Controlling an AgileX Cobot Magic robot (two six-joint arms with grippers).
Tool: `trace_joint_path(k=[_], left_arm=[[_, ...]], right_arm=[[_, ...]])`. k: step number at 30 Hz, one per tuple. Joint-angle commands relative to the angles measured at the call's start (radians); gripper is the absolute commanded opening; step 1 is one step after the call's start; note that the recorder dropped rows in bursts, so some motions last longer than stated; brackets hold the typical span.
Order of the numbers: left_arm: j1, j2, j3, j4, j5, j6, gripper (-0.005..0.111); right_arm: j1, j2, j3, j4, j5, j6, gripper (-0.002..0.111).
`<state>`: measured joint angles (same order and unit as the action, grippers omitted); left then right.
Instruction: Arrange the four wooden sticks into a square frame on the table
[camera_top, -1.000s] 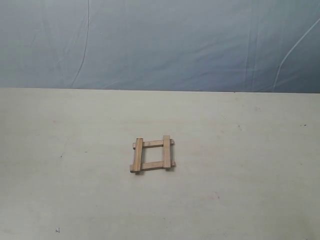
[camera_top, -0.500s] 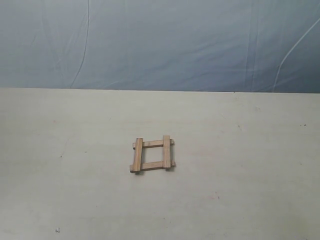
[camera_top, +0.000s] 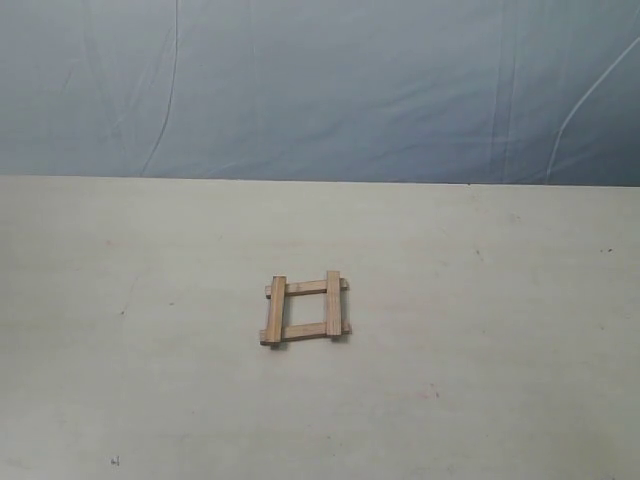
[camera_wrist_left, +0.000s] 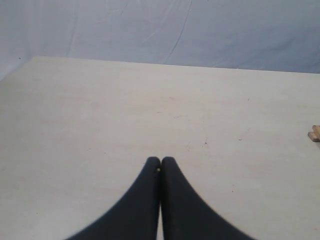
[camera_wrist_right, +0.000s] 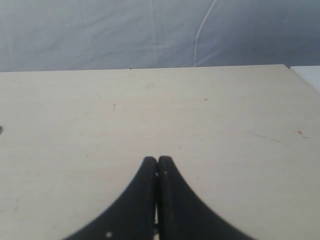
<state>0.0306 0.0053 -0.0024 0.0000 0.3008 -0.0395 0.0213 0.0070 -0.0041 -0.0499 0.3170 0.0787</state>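
— Four short flat strips of light brown wood are lying where, exactly?

— They are making up a small open square frame on the wide pale beige table. It is sitting near the middle of the exterior view, slightly to the left. Two strips are running near-to-far and appear to be lying over the two running left-to-right. The ends are poking out a little past each corner.

— Is either arm touching it?

— No. Both grippers are showing only in their own wrist views, well apart from the frame. The black left gripper is pointing out over the table with its two fingers pressing together and gripping nothing. One tip of a strip is peeking in at the edge of that view.

— And the other one?

— The black right gripper is doing likewise, with its fingertips meeting and nothing between them.

— What is behind everything?

— A wrinkled blue-grey cloth backdrop is hanging along the table's far edge.
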Motion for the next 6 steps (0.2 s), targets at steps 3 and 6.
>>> trace_joint_path(k=[3,6], left_arm=[[-0.004,-0.005,0.002,0.0,-0.01,-0.005,0.0],[-0.004,-0.005,0.002,0.0,-0.01,-0.005,0.0]], right_arm=[[0.003,-0.007,0.004,0.001,-0.012,-0.004,-0.001],[0.003,-0.007,0.004,0.001,-0.012,0.001,-0.001]])
